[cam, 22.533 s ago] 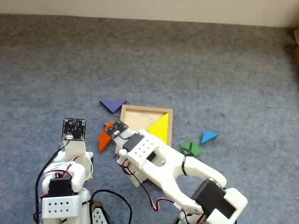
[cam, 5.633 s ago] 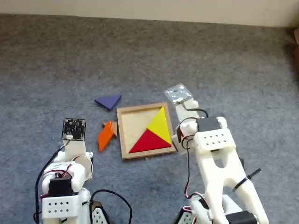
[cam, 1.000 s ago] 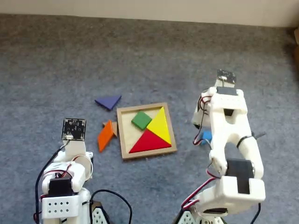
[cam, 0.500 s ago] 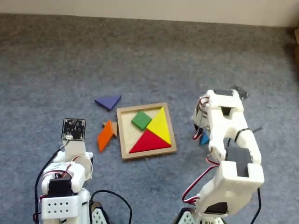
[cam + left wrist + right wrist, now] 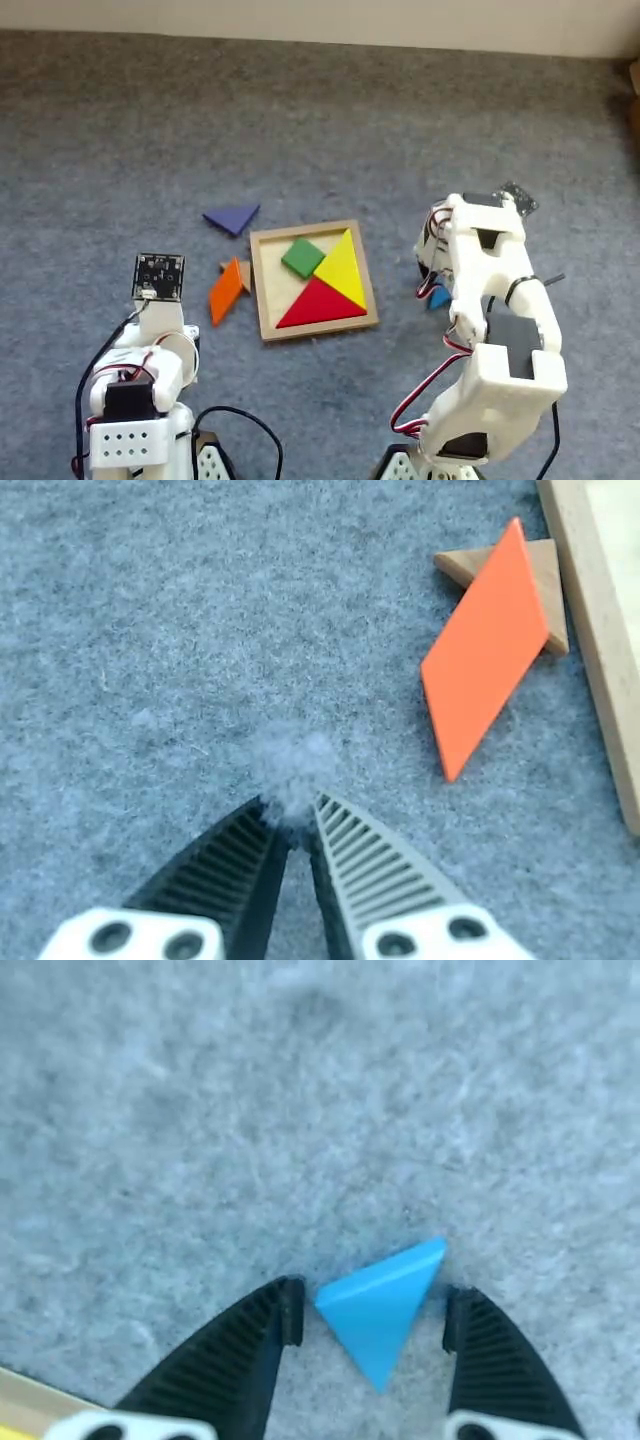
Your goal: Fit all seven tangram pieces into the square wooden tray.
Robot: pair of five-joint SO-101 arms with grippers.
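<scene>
Over the last second the right arm had swung down from beyond the blue triangle [image 5: 383,1305] and settled over it, and the green square [image 5: 302,257], missing some seconds before, lay in the square wooden tray [image 5: 257,290]. The right gripper [image 5: 372,1310] stood with its fingers apart, one on each side of the blue triangle, which rested flat on the grey carpet to the right of the tray. Inside the tray the green square sat beside the yellow triangle [image 5: 343,265], with the red triangle [image 5: 318,303] below them. The orange parallelogram [image 5: 485,650] lay just left of the tray, overlapping a tan triangle [image 5: 548,565], and the purple triangle [image 5: 232,217] lay near the tray's upper left corner. The left gripper [image 5: 292,815] hung over bare carpet, fingers together.
</scene>
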